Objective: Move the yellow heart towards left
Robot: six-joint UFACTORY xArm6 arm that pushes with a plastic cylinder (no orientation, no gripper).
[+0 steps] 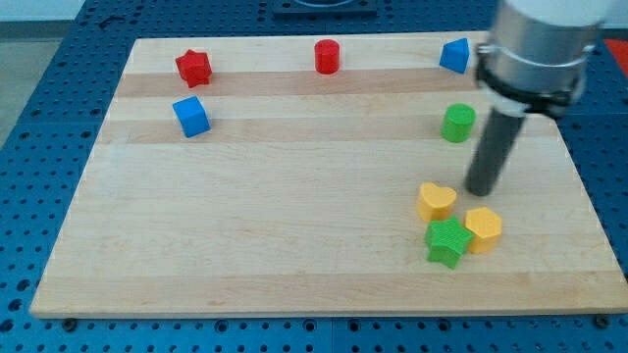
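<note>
Arm: comes in from the view's top right as a grey cylinder, with the dark rod hanging straight down, upright, no tilt that I can make out.
End effector: my tip (481, 192), the rod's lower end, at the surface of the wooden bench (294, 226); it is a plain rod with nothing to open or close, and it holds nothing.
Yellow heart (437, 202): just to the view's left of my tip and slightly lower, close beside it; whether they touch is hard to tell from this angle.
Yellow hexagon (483, 228): just below my tip.
Green star (447, 242): below and left of my tip, touching the hexagon and close under the heart.
Green cylinder (457, 124): above my tip, a little left.
Blue block (454, 56): farther above, near the arm's body, shape unclear.
Red cylinder (327, 57): up and left of my tip, well apart.
Red star (194, 68): far up-left.
Blue cube (191, 117): far left, just below the red star.
</note>
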